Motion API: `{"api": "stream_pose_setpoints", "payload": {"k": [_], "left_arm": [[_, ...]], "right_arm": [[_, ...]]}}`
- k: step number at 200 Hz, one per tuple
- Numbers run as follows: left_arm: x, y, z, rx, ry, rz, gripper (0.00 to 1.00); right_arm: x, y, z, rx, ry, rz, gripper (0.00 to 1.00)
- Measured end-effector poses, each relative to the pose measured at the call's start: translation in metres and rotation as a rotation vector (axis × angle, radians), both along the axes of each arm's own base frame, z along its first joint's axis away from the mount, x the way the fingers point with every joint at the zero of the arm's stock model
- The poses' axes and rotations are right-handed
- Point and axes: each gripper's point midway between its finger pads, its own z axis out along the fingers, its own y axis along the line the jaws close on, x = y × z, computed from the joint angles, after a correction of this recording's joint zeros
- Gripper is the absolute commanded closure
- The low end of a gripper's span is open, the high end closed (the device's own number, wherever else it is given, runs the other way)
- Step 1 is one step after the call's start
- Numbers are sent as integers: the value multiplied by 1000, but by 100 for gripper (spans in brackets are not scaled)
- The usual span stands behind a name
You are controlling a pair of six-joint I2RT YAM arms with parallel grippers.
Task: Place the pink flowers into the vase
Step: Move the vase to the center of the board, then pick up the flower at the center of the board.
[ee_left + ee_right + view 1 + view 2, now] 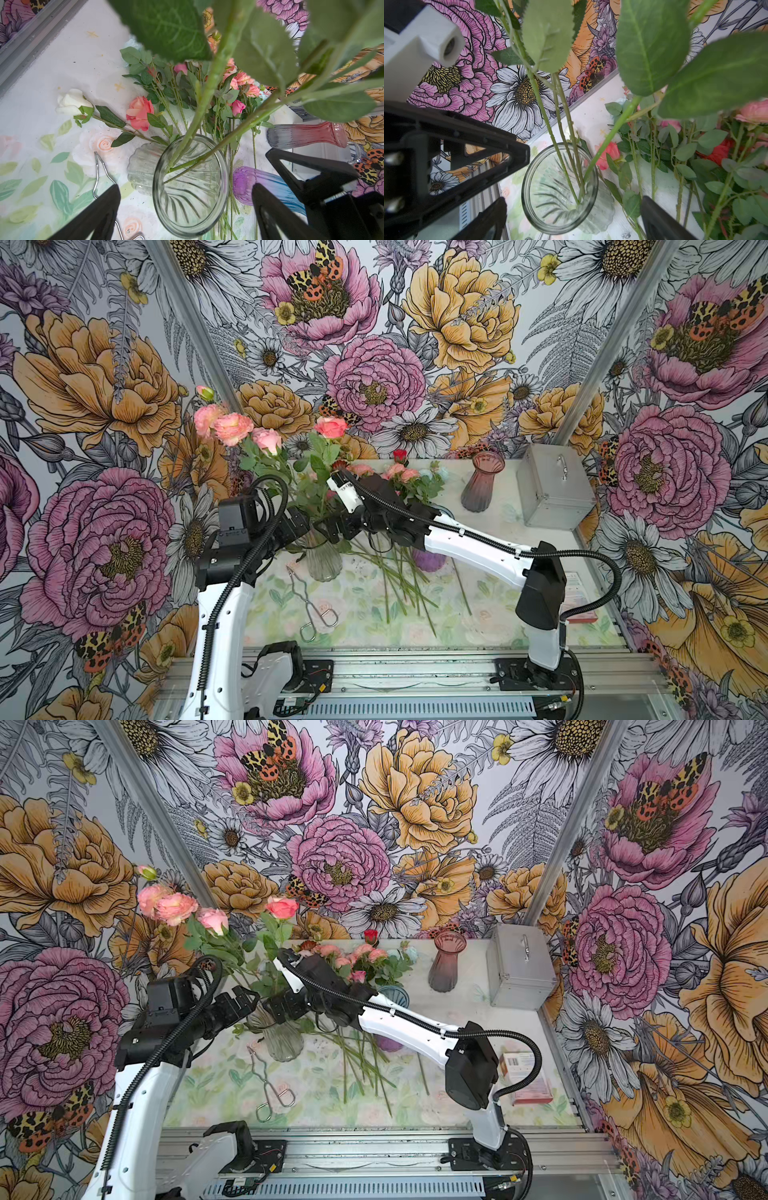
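A clear ribbed glass vase [323,562] [193,228] [527,187] stands upright on the left half of the table. Several pink flowers [232,428] [282,908] stand in it, their green stems [199,116] [562,133] leaning against the rim. My left gripper [300,525] [186,188] hovers open just left of the vase mouth. Just right of the mouth, my right gripper [335,531] [574,199] is open too. Neither holds anything. More pink flowers [397,473] lie in a loose pile behind my right arm.
Long stems [399,585] of the pile fan out mid-table. A purple vase [430,561] stands under my right arm. A pink-grey vase [482,485] and metal case [555,489] stand at back right. Metal tongs [311,605] lie front left, a white rose [70,101] near the vase.
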Motion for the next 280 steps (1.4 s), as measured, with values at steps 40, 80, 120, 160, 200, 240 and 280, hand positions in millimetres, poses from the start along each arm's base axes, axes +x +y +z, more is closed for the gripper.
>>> {"api": "stream_pose_setpoints", "payload": {"k": [40,80,120,160,200,240,280], "left_arm": [[-9,-3,18,52,-54,-6,1],[-12,-11,46,130,-134,-38,1],[-13,-38,96,202,-300,-143,1],[-7,-82,136,223,-452,-288,1],[19,-139,142,281,-494,-459,1],[54,-133,160,271,-521,-412,1],[59,-92,191,185,-603,-304,2]], "right_arm": [[-8,-24,20,5,-44,-22,1],[-6,-60,48,21,-107,-78,1],[24,-110,63,18,-154,-199,1],[50,-150,58,-28,-156,-311,1],[53,-150,32,-98,-114,-316,1],[57,-135,-18,-187,-40,-299,3],[51,-117,-54,-250,15,-267,10]]}}
